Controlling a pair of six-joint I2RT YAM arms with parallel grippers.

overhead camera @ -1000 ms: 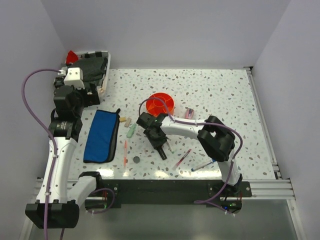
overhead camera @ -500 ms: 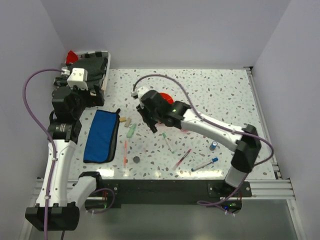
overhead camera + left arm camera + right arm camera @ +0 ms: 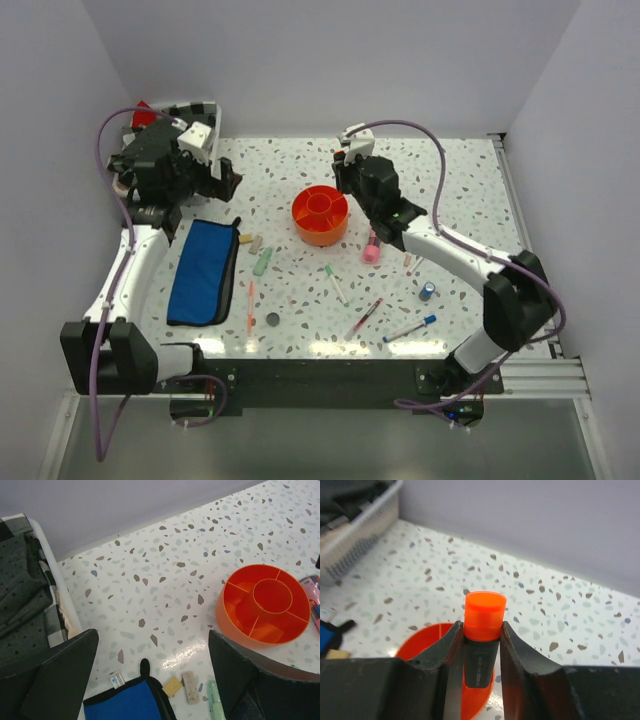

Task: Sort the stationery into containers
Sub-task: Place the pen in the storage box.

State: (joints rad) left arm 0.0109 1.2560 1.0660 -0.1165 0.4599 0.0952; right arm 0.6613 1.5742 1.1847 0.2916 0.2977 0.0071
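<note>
My right gripper (image 3: 342, 178) hangs just behind the round orange organiser (image 3: 300, 222), shut on an orange-capped black highlighter (image 3: 484, 612) that stands upright between its fingers, over the organiser's (image 3: 420, 640) far rim. At the back left my left gripper (image 3: 225, 182) is wide open and holds nothing, above the blue pouch's (image 3: 204, 270) top end. Loose on the table lie a pink tube (image 3: 372, 247), a blue cylinder (image 3: 428, 291), a dark disc (image 3: 272, 320), a green marker (image 3: 262, 262), small erasers (image 3: 173, 686) and several thin pens (image 3: 365, 317).
A white tray of dark cloth (image 3: 185, 135) sits in the back left corner, right beside my left arm. White walls close the back and both sides. A metal rail (image 3: 525, 250) runs along the table's right edge.
My right arm has lifted the highlighter from in front of the organiser and carried it to the back of it. My left gripper has swung right and back, away from the tray.
</note>
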